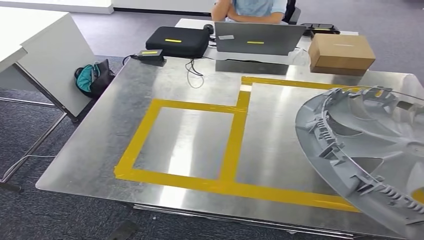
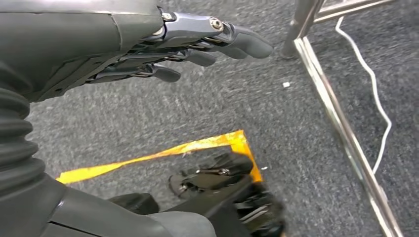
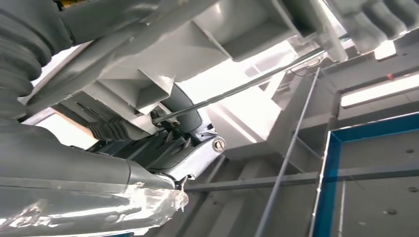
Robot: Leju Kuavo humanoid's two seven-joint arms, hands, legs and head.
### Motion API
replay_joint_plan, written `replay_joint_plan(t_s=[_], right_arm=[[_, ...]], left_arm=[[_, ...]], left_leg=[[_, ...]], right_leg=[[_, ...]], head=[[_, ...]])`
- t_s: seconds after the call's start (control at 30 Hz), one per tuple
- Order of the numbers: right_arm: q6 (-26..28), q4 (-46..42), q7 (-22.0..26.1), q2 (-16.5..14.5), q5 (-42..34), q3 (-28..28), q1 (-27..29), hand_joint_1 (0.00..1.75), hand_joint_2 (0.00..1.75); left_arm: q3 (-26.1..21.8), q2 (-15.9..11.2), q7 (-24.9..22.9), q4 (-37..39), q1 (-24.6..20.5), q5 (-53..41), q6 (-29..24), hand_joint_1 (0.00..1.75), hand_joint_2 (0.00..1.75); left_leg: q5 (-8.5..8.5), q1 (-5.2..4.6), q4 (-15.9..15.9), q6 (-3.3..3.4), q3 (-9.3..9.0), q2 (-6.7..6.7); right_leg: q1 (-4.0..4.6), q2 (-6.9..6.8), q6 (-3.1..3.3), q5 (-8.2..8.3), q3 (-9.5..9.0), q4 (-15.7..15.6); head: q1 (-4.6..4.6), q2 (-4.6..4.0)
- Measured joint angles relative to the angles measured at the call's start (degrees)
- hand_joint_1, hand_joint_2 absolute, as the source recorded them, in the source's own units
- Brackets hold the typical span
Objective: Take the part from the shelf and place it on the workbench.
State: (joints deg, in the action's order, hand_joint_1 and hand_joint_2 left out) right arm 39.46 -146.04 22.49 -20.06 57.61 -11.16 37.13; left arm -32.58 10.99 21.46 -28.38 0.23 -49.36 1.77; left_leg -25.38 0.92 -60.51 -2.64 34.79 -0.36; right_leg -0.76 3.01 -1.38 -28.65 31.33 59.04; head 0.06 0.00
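Observation:
The part, a large grey plastic wheel cover (image 1: 367,150), is tilted above the right side of the metal workbench (image 1: 190,140), ribbed back side facing me, over the yellow tape outline (image 1: 235,135). In the right wrist view my right hand (image 3: 173,148) grips the grey part (image 3: 197,34) from beneath, its dark fingers wrapped against a rib. My left hand (image 2: 197,49) hangs beside my body over grey carpet, fingers stretched out and holding nothing.
At the bench's far edge stand a laptop (image 1: 257,39), a black case (image 1: 177,41), a cardboard box (image 1: 341,52) and a cable (image 1: 192,70). A person (image 1: 252,10) sits behind them. A white table (image 1: 30,45) and a bag (image 1: 92,77) are to the left.

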Motion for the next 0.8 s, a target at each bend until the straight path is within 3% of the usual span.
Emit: replay_joint_plan(t_s=[0.03, 0.17, 0.2, 0.3, 0.43, 0.47, 0.63, 0.8], right_arm=[[0.0, 0.1, -0.2, 0.0, -0.4, 0.0, 0.1, 1.75, 1.75], [-0.2, 0.8, -2.6, 0.0, -1.9, -0.3, 1.4, 1.75, 1.75], [-0.8, 1.1, -3.6, 0.0, -2.9, -0.7, 2.0, 1.75, 1.75], [-6.2, 2.0, -7.1, 0.0, -8.0, -3.7, 3.2, 1.75, 1.75], [-14.5, 2.9, -9.9, 0.0, -12.9, -11.4, 3.3, 1.75, 1.75], [-15.2, 3.0, -10.1, 0.0, -13.3, -13.1, 3.2, 1.75, 1.75], [-17.9, 3.1, -11.3, 0.0, -13.7, -18.4, 2.7, 1.75, 1.75], [-26.3, 3.3, -12.5, 0.0, -15.8, -26.2, -0.1, 1.75, 1.75]], left_arm=[[-0.1, 0.1, 0.0, 0.0, 0.0, -0.2, 0.0, 0.00, 1.75], [-0.6, 0.2, 0.0, -0.1, 0.1, -0.5, 0.0, 0.00, 1.75], [-0.9, 0.3, -0.1, -0.1, 0.1, -0.5, 0.0, 0.00, 1.75], [-1.9, 0.5, -0.4, -0.4, 0.4, -0.9, 0.1, 0.00, 1.75], [-3.3, 0.6, -0.9, -0.6, 0.4, -1.6, 0.4, 0.00, 1.75], [-3.5, 0.6, -0.9, -0.6, 0.4, -1.7, 0.4, 0.00, 1.75], [-4.4, 0.6, -0.4, -0.7, 0.4, -1.6, 0.6, 0.00, 1.75], [-5.2, 0.8, 1.3, -0.6, 0.1, -1.8, 0.1, 0.00, 1.75]], left_leg=[[0.20, 0.14, 1.5, 0.12, -0.61, -0.29], [-0.10, 0.07, 2.2, 0.70, -0.84, -0.58], [-0.17, 0.02, 2.2, 0.85, -0.89, -0.64], [-0.39, -0.07, 2.2, 1.27, -1.07, -0.73], [-0.54, -0.23, 2.2, 1.57, -1.12, -0.73], [-0.54, -0.25, 2.2, 1.57, -1.13, -0.73], [-0.53, -0.22, 2.3, 1.58, -1.43, -0.72], [-0.52, -0.19, 2.6, 1.56, -1.76, -0.72]], right_leg=[[0.13, 0.11, -0.15, -0.30, 0.15, 0.1], [0.29, 0.07, 1.77, -0.46, -0.11, -0.2], [0.29, -0.02, 1.80, -0.45, -0.30, -0.4], [0.27, -0.16, 1.44, -0.37, -0.76, -1.0], [0.04, -0.18, -0.82, -0.36, -1.05, -1.5], [0.00, -0.18, -1.13, -0.37, -1.09, -1.6], [0.05, -0.16, -1.35, -0.41, -1.24, -1.6], [0.09, -0.16, -1.48, -0.55, -1.28, -1.5]], head=[[-0.09, 0.00], [-0.16, 0.00], [-0.17, 0.00], [-0.16, 0.00], [-0.18, 0.00], [-0.18, 0.00], [-0.21, 0.00], [-0.21, 0.00]])
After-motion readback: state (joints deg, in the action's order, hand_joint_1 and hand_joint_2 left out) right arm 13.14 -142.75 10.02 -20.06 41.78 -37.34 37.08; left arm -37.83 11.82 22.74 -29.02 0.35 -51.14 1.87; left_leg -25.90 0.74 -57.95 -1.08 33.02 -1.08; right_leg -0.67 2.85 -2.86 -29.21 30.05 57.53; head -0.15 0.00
